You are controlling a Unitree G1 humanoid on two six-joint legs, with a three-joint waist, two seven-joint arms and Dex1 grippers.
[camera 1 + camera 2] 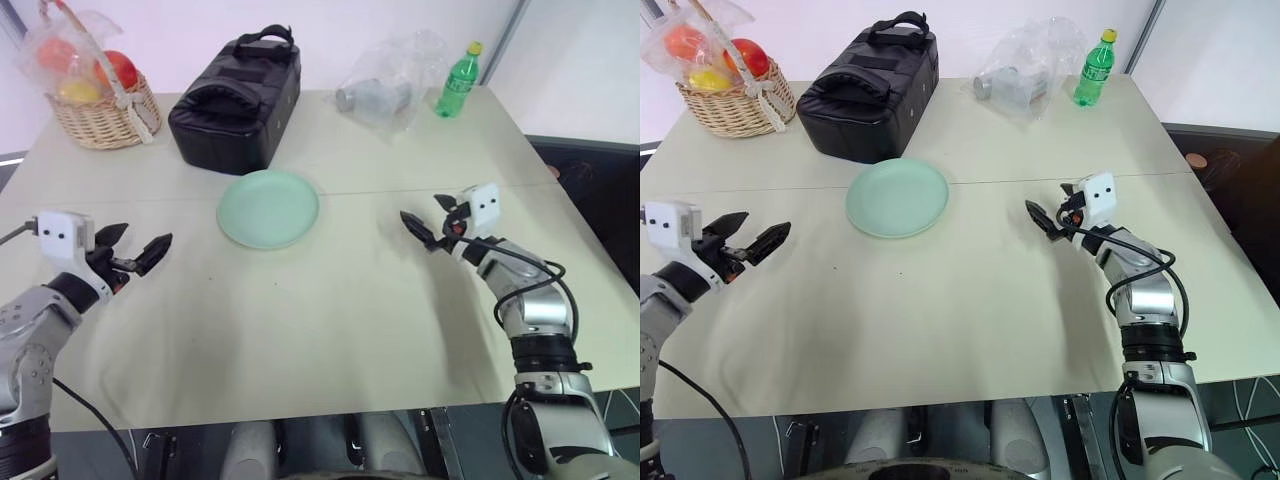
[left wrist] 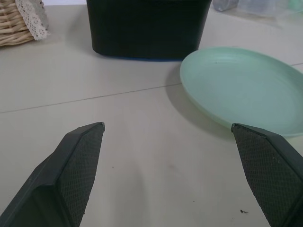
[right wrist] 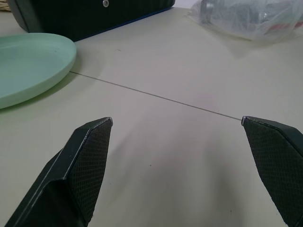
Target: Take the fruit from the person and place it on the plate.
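both pairs of our black fingers stand wide apart with nothing between them. our left gripper [image 1: 135, 250] hovers over the table [image 1: 330, 330] at about eight o'clock from the plate [image 1: 268, 207], and our right gripper [image 1: 428, 222] hovers at about three o'clock from it, each well apart from its rim. the plate lies bare near the table's middle, just in front of a black zip bag [image 1: 236, 97]. at the far left corner, about eleven o'clock, a wicker basket [image 1: 103, 118] holds red and yellow fruits [image 1: 117, 67] under clear plastic that blurs their outlines. at about one o'clock a crumpled clear bag [image 1: 385, 85] wraps something grey we cannot make out, with a green bottle [image 1: 458, 82] beside it. in our left wrist view the plate's right edge is cut off and the bag's top is out of frame.
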